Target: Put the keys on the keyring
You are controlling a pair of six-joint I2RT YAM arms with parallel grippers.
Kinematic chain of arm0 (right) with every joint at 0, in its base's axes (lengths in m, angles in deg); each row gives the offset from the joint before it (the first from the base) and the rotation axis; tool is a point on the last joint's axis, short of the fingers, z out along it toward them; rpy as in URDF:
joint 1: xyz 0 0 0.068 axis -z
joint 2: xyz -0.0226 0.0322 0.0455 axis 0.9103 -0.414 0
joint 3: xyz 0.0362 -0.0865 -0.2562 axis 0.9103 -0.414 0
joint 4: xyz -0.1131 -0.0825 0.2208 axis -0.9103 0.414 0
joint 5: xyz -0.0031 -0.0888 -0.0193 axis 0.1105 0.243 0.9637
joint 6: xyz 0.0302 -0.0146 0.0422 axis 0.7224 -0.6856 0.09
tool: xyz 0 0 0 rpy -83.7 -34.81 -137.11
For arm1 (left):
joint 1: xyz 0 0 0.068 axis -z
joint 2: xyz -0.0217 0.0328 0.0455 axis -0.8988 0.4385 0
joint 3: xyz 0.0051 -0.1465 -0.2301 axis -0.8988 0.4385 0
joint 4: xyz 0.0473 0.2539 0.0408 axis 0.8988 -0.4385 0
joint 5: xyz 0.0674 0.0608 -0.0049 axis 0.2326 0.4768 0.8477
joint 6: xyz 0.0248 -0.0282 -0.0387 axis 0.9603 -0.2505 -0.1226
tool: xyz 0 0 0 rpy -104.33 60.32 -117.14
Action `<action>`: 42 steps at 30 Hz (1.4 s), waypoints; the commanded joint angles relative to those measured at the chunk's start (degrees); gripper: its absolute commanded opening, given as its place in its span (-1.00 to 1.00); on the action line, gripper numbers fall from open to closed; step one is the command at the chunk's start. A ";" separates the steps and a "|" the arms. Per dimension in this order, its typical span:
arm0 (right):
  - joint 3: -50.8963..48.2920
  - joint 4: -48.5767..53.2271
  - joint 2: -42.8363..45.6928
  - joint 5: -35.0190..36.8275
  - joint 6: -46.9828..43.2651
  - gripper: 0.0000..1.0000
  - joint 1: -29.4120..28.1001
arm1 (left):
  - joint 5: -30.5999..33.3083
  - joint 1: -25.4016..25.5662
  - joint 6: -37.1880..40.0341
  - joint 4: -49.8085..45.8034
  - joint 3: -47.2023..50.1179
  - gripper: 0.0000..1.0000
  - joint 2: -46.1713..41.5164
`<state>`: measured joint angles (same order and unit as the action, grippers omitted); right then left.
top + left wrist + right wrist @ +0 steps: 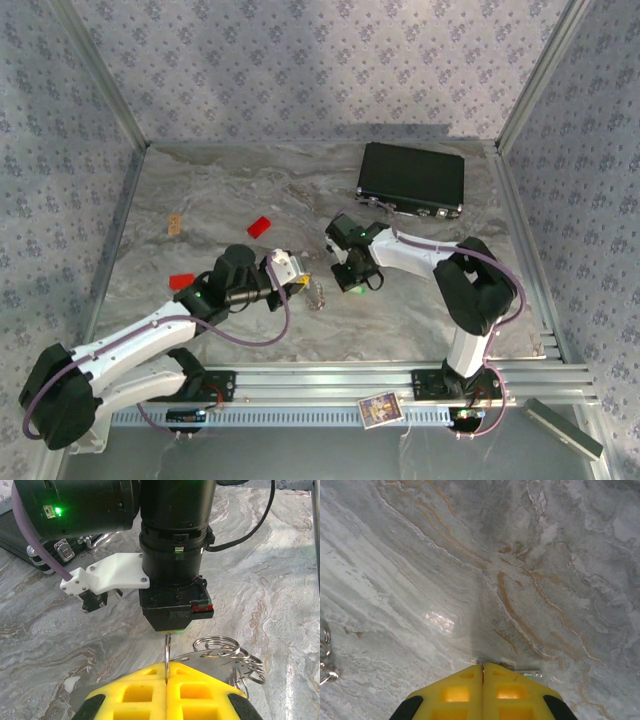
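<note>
Two pincers meet near the middle of the counter. The left pincer is clamped on the keyring, which stands on edge, its chain lying alongside. The right pincer, fingers together, hovers over the green key just beyond the ring.

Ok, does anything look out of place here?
A small printed card lies tilted on the metal rail in front, between the two arm bases, away from the work. Nothing looks spilled or broken.
</note>
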<state>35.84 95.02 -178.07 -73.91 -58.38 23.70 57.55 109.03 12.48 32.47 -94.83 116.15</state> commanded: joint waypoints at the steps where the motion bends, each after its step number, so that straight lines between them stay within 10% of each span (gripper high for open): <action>1: 2.44 0.88 -1.36 0.99 -0.85 -0.86 0.34 | -1.95 0.24 -0.09 2.07 -1.55 -1.00 -0.13; 12: 2.77 2.14 -0.89 2.65 -0.56 -0.48 -0.58 | -1.74 0.26 0.30 1.44 -1.73 -1.00 -0.13; 42: 2.76 3.54 -2.80 4.39 1.65 -0.62 -2.10 | -1.80 0.25 0.54 1.67 -1.79 -1.00 0.28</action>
<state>37.39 96.98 -179.49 -69.62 -57.44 22.00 56.94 109.03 12.53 32.52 -94.83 116.28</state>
